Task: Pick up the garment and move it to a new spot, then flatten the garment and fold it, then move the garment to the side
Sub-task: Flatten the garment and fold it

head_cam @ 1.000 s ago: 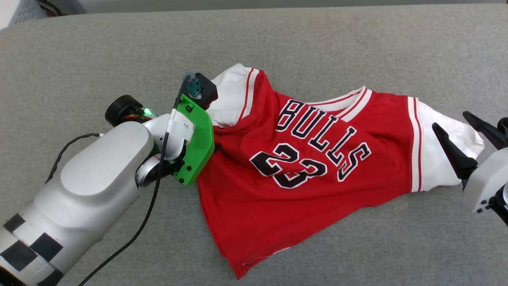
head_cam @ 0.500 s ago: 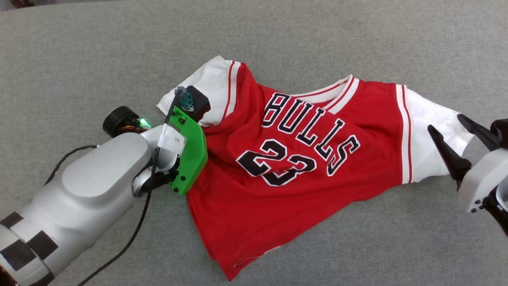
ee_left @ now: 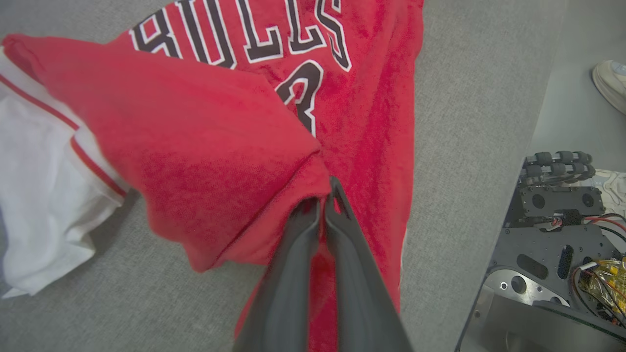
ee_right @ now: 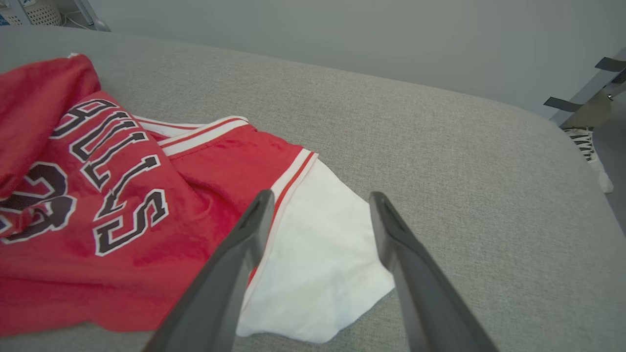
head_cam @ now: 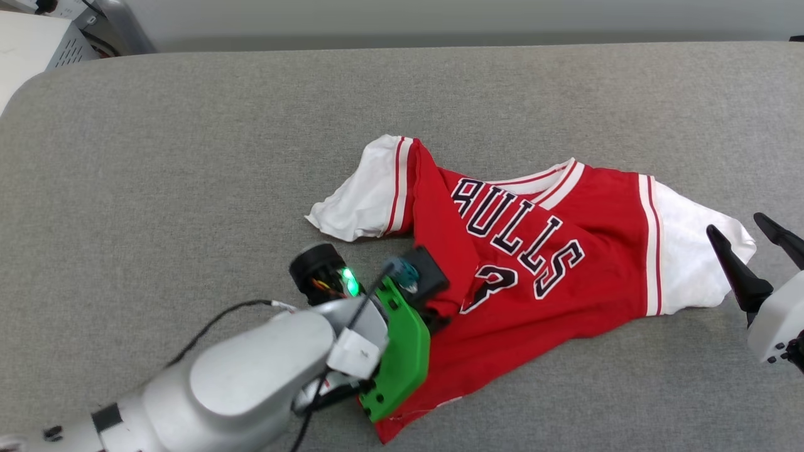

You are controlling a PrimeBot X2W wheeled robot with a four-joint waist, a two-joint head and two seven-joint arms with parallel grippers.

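Grey cloth covered the table [head_cam: 188, 138], and the red Bulls jersey [head_cam: 553, 282] lay rumpled right of its centre. At the jersey's left edge the left gripper [ee_left: 324, 195] pinched a red fold between closed jaws; the right gripper [ee_right: 321, 194] hung over the white sleeve [ee_right: 323, 264], jaws spread.

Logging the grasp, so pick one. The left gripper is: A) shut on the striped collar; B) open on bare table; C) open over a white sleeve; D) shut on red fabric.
D: the left gripper pinches a red fold of the garment, fingers together.
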